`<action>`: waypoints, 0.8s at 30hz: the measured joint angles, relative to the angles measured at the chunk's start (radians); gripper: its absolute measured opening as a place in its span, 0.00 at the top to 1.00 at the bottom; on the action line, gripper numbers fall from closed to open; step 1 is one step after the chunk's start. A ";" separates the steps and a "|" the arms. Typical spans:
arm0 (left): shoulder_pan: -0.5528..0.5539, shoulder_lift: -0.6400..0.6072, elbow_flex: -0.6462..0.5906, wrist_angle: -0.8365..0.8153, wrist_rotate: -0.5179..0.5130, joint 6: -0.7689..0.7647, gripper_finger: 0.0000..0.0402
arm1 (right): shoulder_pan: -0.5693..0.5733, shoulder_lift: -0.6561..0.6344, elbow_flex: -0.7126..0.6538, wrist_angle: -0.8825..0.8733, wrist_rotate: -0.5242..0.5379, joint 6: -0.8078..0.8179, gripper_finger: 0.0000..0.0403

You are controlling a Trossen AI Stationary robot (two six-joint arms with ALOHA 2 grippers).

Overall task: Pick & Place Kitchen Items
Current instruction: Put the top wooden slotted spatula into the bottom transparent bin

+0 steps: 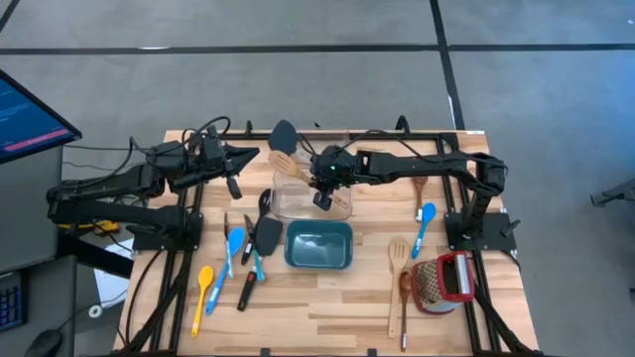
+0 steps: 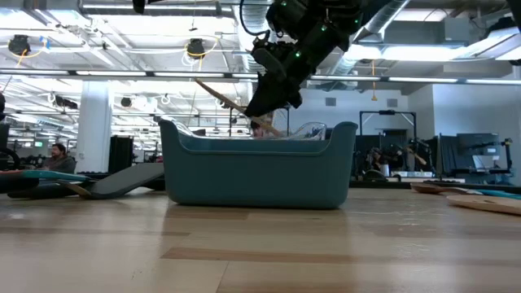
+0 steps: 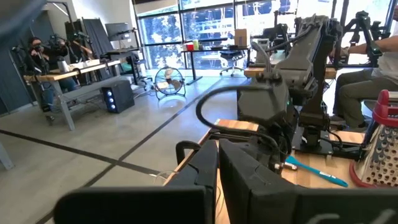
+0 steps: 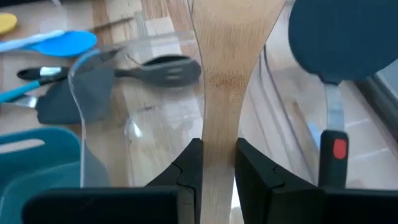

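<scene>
Right gripper [image 4: 219, 163] clamped — left gripper [image 1: 241, 155] idle

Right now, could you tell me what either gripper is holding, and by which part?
The right gripper grips a pale wooden spatula by its narrow handle; the left gripper holds nothing.

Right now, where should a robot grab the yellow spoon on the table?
Grab the yellow spoon around the middle of its thin handle, coming straight down. It lies flat on the wood, and the fingers should close across the handle, clear of the blue spoon beside it.

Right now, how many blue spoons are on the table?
2: left blue spoon lies left of the teal bin, right blue spoon right of it; others may be hidden.
</scene>
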 joint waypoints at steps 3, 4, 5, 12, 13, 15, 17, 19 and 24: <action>0.000 0.000 0.000 0.000 0.000 0.000 0.99 | -0.001 0.000 -0.025 0.052 -0.026 0.000 0.86; 0.000 0.000 0.000 0.000 -0.001 0.000 0.99 | -0.001 0.000 -0.032 0.060 -0.036 0.000 0.86; 0.000 0.000 0.000 0.000 -0.001 0.000 0.99 | -0.001 0.000 -0.039 0.066 -0.045 0.001 0.86; 0.000 0.000 0.000 0.000 -0.005 0.000 0.99 | -0.006 0.000 -0.055 0.057 -0.046 0.000 0.86; 0.000 0.000 0.000 0.000 -0.005 0.000 0.99 | -0.006 0.000 -0.055 0.056 -0.046 0.000 0.86; 0.000 0.000 0.000 0.000 -0.005 0.000 0.99 | -0.010 0.000 -0.055 0.049 -0.046 0.000 0.86; 0.000 0.000 0.000 0.000 -0.004 -0.003 0.99 | -0.014 0.000 -0.055 0.039 -0.047 0.000 0.86; 0.000 0.000 0.000 0.000 -0.004 -0.003 0.99 | -0.018 0.008 -0.054 0.042 -0.047 0.000 0.86; 0.000 0.000 0.000 0.001 -0.004 -0.010 0.99 | -0.020 0.071 -0.011 0.032 -0.081 0.000 0.86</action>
